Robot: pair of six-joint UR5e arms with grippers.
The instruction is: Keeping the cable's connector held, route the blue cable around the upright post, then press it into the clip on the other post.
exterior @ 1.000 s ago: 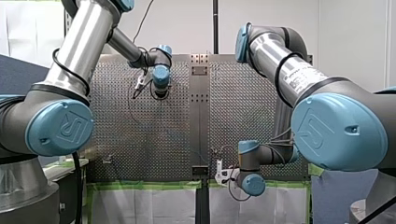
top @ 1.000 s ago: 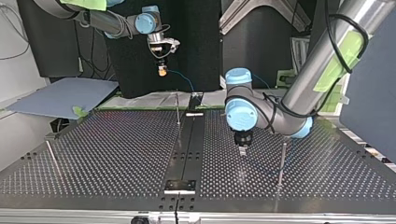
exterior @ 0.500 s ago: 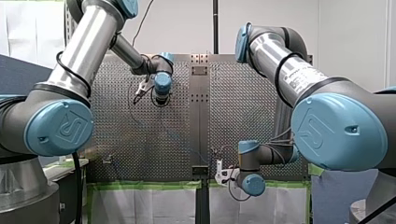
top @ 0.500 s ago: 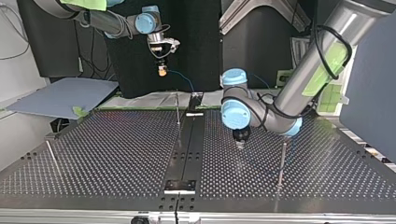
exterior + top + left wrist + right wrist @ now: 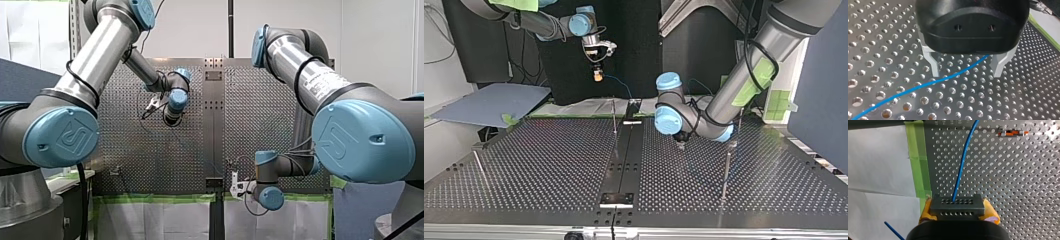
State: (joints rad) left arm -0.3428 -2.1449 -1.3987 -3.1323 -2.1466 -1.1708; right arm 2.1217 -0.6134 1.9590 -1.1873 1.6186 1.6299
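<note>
In the right wrist view my right gripper [image 5: 957,213] is shut with its yellow pads [image 5: 926,211] on the grey connector block [image 5: 957,204]. The blue cable [image 5: 963,162] leaves the block and runs out over the perforated plate. In the top view this gripper [image 5: 597,76] hangs above the table's far edge. My left gripper [image 5: 965,71] stands open just above the plate. The blue cable [image 5: 923,85] lies on the plate below and between its metal fingers [image 5: 933,65], untouched. It hovers [image 5: 680,145] between the thin upright post [image 5: 614,117] and the nearer post [image 5: 726,170].
A small metal and orange fitting [image 5: 1012,132] sits on the plate ahead of my right gripper. Green tape [image 5: 919,162] edges the plate beside white sheeting. A leaning rod [image 5: 480,167] stands at the top view's left. A black centre rail [image 5: 624,155] splits the table.
My left arm has carried its open gripper toward the top view's far side and left, nearer the centre rail. My right arm has stayed still with the connector.
</note>
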